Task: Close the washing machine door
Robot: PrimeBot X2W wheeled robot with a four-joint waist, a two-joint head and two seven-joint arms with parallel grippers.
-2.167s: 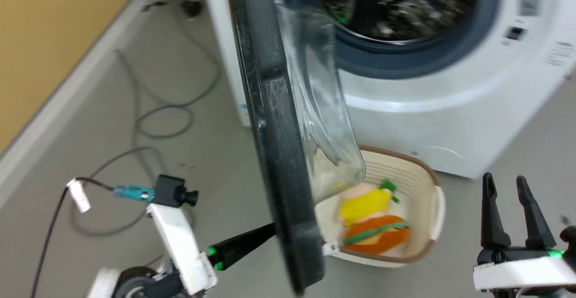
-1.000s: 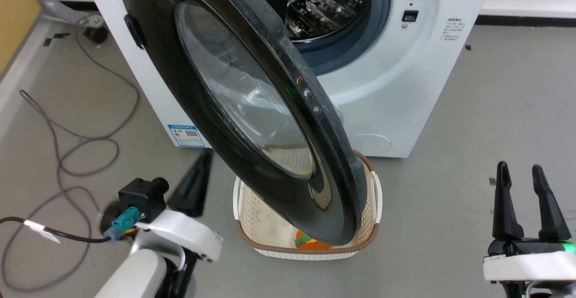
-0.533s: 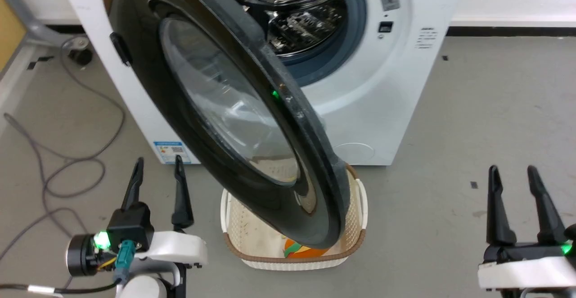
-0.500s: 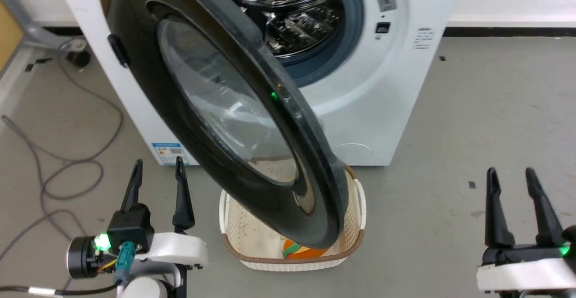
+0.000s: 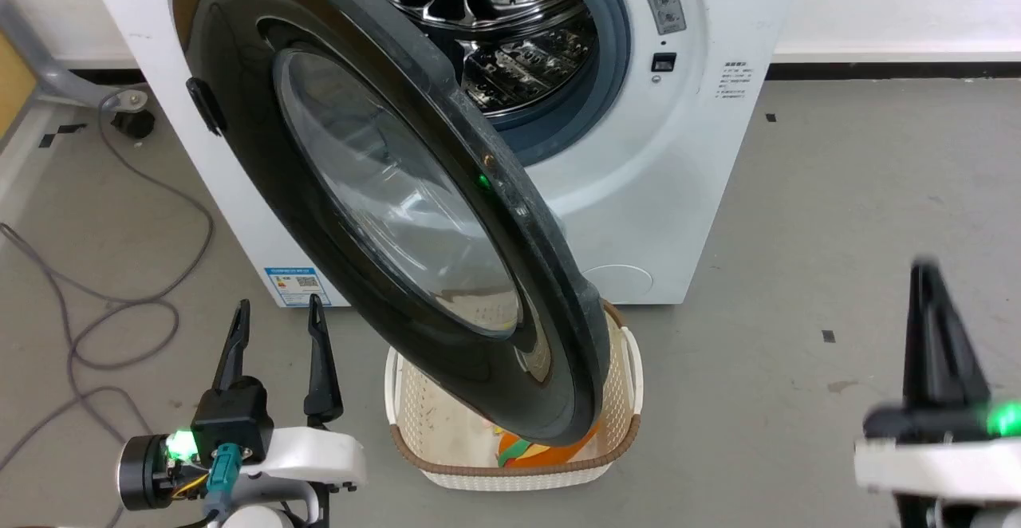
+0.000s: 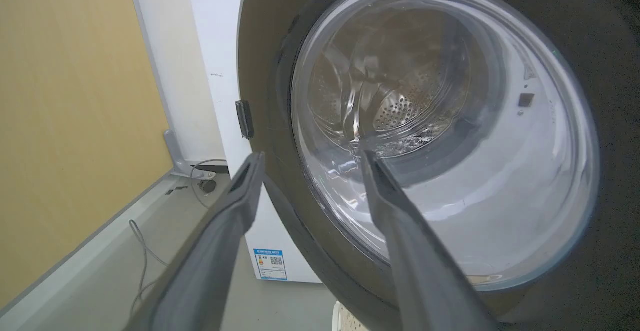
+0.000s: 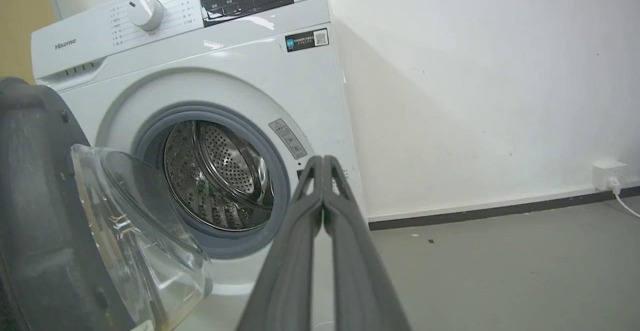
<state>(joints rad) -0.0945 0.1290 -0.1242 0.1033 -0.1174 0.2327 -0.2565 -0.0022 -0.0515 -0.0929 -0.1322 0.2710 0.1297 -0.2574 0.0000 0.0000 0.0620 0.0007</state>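
Looking at the door (image 5: 383,217) standing partway open, hinged on the left side of the washer (image 5: 678,193), nowhere near latched. Can see straight past its right edge into the steel drum (image 5: 494,33), ringed by a grey gasket (image 5: 614,57). Found the door's lower edge hanging right over a cream basket (image 5: 510,476) on the floor, hiding most of it from the head cam. Spotted an orange thing (image 5: 542,452) with yellow and green bits inside the basket, can't make out what exactly.

Got the left gripper (image 5: 278,303) at lower left in the head cam, spread wide, pointing up toward the door, gripping nothing and not touching anything. Checked its wrist cam too: both fingers (image 6: 410,251) well apart, aimed at the door's glass window (image 6: 450,121), with drum holes showing through the glass. Can't tell how near the tips sit to it.

Got the right gripper (image 5: 925,273) at lower right, blurry in the head cam, well off to the right of the washer and clear of the door. Going by its wrist cam, pinched together, tips meeting, nothing between them.

Also noticed a blue label (image 5: 297,283) low on the washer's front, grey cables (image 5: 120,305) looping over the floor further left, a dial (image 7: 145,11) up on the control panel, and a socket (image 7: 607,175) on the white wall far to the right.
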